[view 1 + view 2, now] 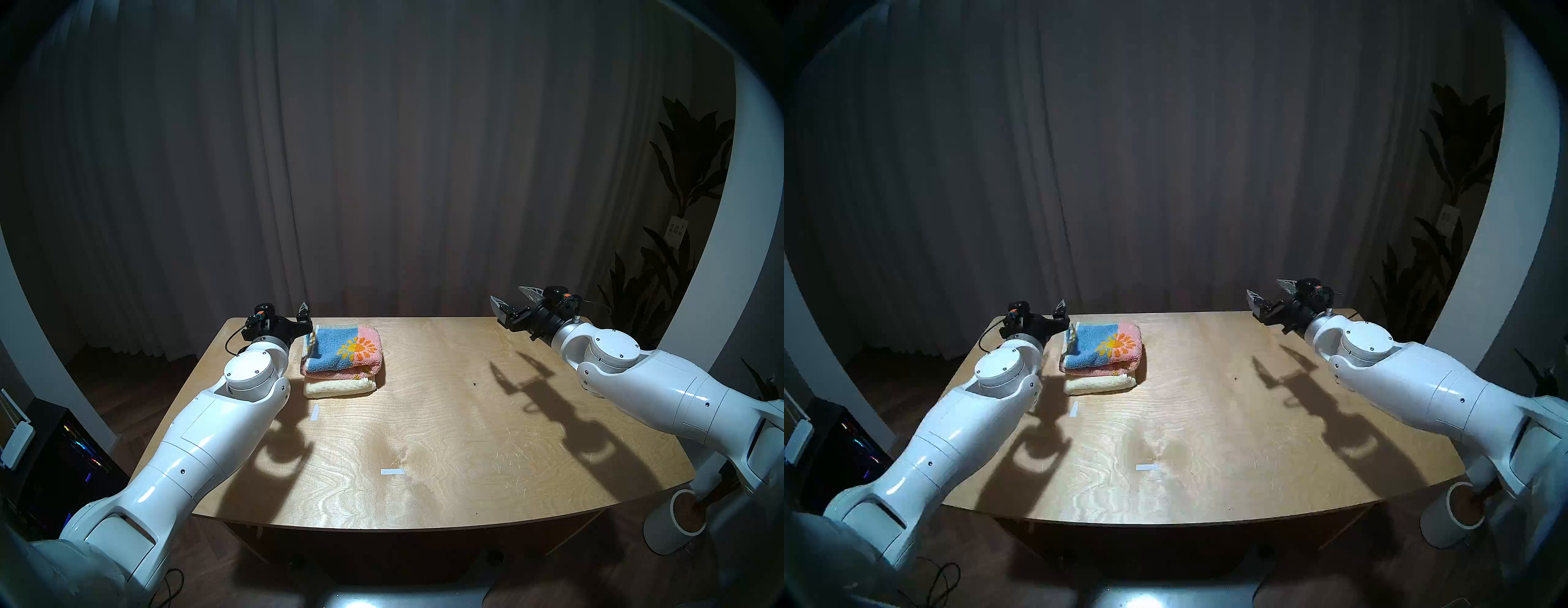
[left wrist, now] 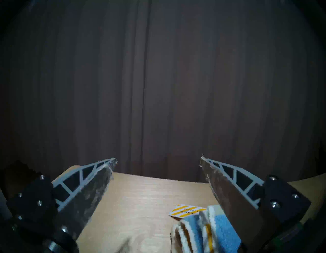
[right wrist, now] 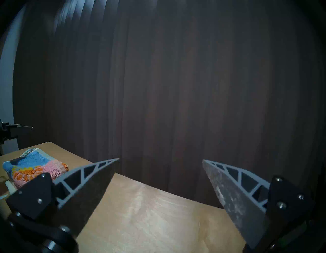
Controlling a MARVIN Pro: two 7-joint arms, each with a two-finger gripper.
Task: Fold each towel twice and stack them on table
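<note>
Hovering spread and empty, left end effector (image 1: 302,319) and right end effector (image 1: 511,302) are flanking stacked towels (image 1: 341,361) on the far-left tabletop (image 1: 445,424), stack apparently finished.

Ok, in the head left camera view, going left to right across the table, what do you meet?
Left hand → pink and blue towel stacked on the cream towel → bare table → right hand.

Looped terry cloth towels (image 1: 341,354); matt, grained plywood table (image 1: 424,424); glossy white plastic arm shells (image 1: 203,433); gripper fingers (image 2: 234,176) apparently matt grey plastic, scuffed pads.
</note>
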